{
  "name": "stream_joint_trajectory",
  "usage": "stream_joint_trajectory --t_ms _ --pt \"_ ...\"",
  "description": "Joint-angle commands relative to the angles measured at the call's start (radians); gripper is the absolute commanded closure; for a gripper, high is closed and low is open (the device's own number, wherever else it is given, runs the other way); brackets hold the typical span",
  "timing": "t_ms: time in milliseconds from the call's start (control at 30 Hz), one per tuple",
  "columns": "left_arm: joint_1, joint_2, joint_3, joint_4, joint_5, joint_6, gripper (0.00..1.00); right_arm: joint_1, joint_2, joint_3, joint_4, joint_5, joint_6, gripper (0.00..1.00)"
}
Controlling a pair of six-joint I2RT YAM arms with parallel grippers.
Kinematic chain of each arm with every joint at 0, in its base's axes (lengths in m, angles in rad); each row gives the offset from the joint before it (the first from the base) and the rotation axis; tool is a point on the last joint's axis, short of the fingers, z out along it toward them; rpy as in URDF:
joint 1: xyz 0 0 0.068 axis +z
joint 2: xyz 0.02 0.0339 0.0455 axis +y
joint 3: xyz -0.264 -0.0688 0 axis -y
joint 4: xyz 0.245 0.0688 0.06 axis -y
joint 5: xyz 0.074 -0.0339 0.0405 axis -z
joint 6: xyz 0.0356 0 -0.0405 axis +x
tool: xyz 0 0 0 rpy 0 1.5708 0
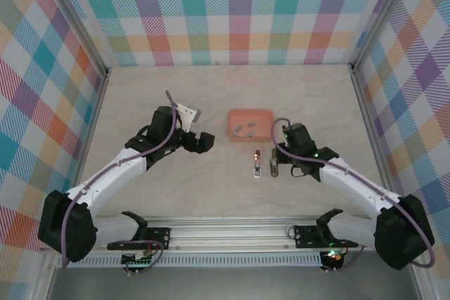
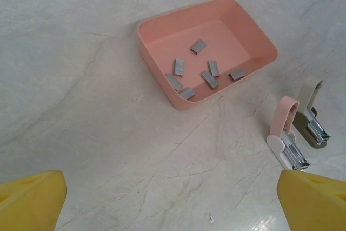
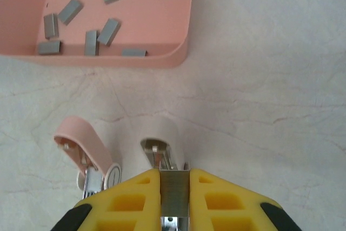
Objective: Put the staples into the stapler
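A coral-pink tray holds several short grey staples. Two staplers lie open just in front of it, a pink stapler and a white stapler beside it. My right gripper is shut on one strip of staples, held directly over the white stapler's open magazine. My left gripper hangs open over bare table to the left of the tray, its yellow fingers wide apart with nothing between them.
Checkered walls close in the pale marble-look table on three sides. A metal rail runs along the near edge between the arm bases.
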Motion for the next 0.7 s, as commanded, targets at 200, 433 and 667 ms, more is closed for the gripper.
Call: stream_joint_trajectory --t_ms 200,433,667 --pt "0.000 0.026 0.036 0.018 0.025 -0.013 0.00 0.064 -0.013 -0.079 0.031 0.026 0.054 0.84" --pt "-0.002 0.029 0.038 0.014 0.017 -0.010 0.00 0.107 0.003 -0.102 0.049 0.054 0.073 0.84" --pt "-0.002 0.033 0.041 0.014 0.028 -0.011 0.00 0.123 0.035 -0.112 0.088 0.044 0.092 0.84"
